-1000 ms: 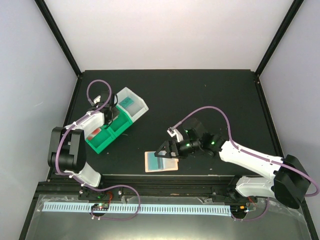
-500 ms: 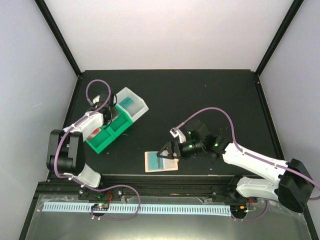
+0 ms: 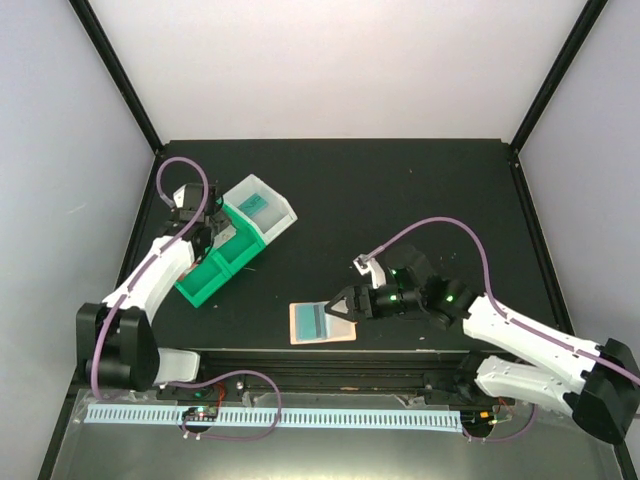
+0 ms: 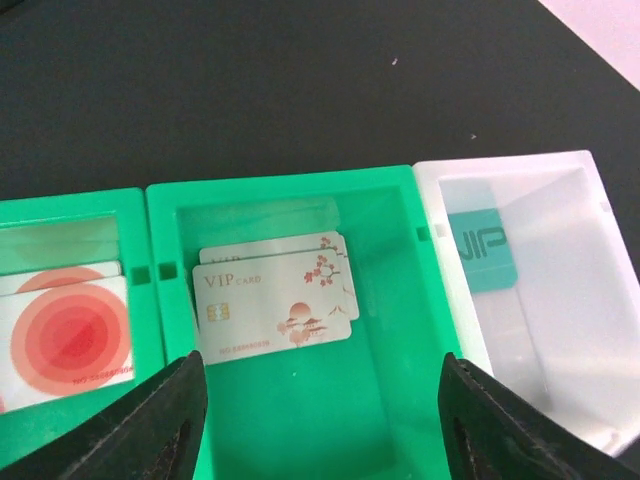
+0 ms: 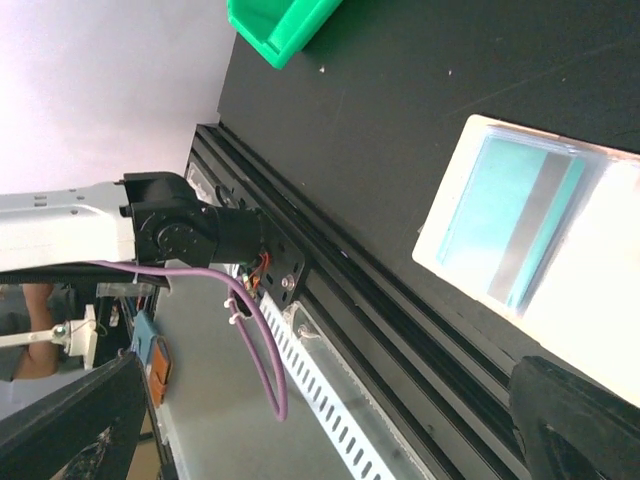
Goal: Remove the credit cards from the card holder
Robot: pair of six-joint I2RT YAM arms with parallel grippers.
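Observation:
The card holder lies open near the table's front edge, with a teal credit card bearing a grey stripe on its panel. My right gripper hovers just right of it, open and empty. My left gripper hangs over the green bin, open with nothing between its fingers. Below it, two pale VIP cards lie stacked in the middle compartment. A card with a red blotch lies in the compartment to the left, and a teal card sits in the white bin.
The green bin and the white bin stand side by side at the back left of the black table. A black rail and a white slotted strip run along the near edge.
My left gripper has opened and its wrist has drawn back a little over the green bin. The right arm has shifted slightly right.

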